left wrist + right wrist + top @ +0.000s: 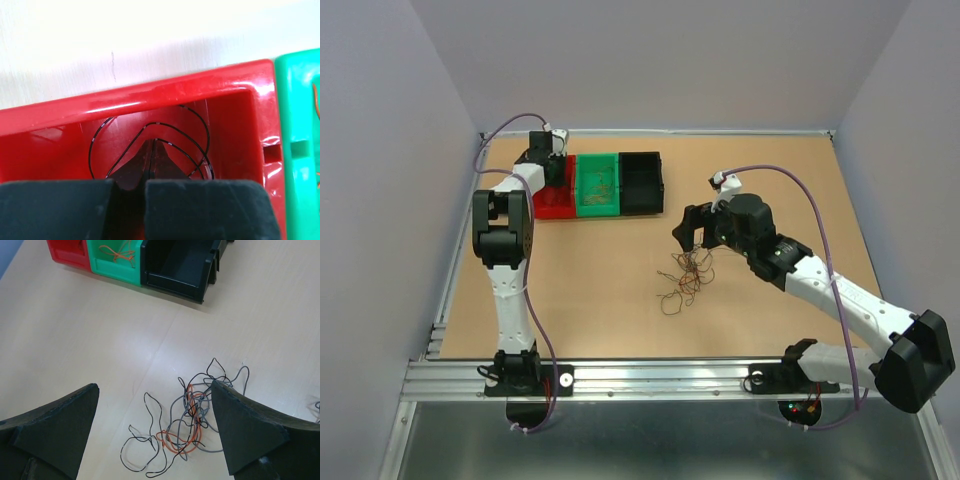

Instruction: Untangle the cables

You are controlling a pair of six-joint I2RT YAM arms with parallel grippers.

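The cables [685,280] lie as a loose tangle of thin black, grey and orange wires [190,388] on the table's middle. My right gripper [692,232] hangs high above the tangle's far end, open [155,387], its fingers wide apart with nothing between them; the right finger [250,430] hides part of the tangle. My left gripper [548,150] is down in the red bin [150,95], shut [151,150]. Thin black wires [170,144] loop on the bin floor around its tips; whether one is pinched does not show.
Three bins stand in a row at the back left: red [552,205], green [598,185] and black [642,182]. Orange wires [117,252] lie in the green bin [115,267]. Walls close off the table's sides and back.
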